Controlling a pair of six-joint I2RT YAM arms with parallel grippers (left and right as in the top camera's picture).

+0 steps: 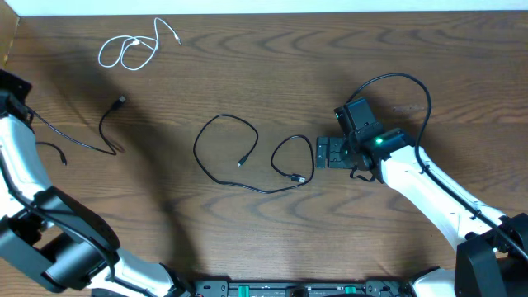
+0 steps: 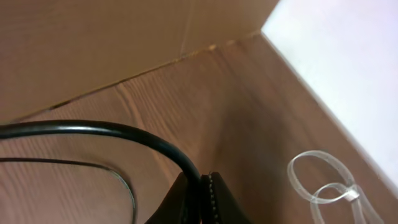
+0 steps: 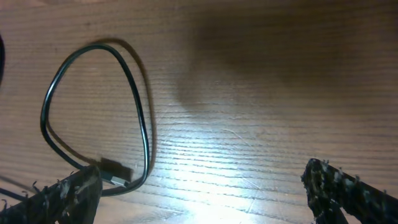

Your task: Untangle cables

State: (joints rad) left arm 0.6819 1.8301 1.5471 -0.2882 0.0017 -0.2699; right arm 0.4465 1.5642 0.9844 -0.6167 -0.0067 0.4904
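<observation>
Gripping black cable (image 2: pixel 93 129): left hand (image 2: pixel 204 182) closed | right hand (image 3: pixel 202 175) wide open, empty

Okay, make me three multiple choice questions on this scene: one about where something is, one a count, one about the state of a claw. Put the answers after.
1. Where does the white cable lie?
A. At the top left of the overhead view, apart from the others
B. At the bottom middle of the overhead view
C. Draped over an arm

2. How many loose thin black cables are there?
A. One
B. Two
C. Four

3. How is the right claw?
A. Shut on a plug
B. Open, gripping nothing
C. Shut and empty

Answers:
1 A: it is coiled alone at the top left.
2 B: there is a left black cable and a middle black cable.
3 B: its fingers stand wide apart beside the middle black cable's right loop.
</observation>
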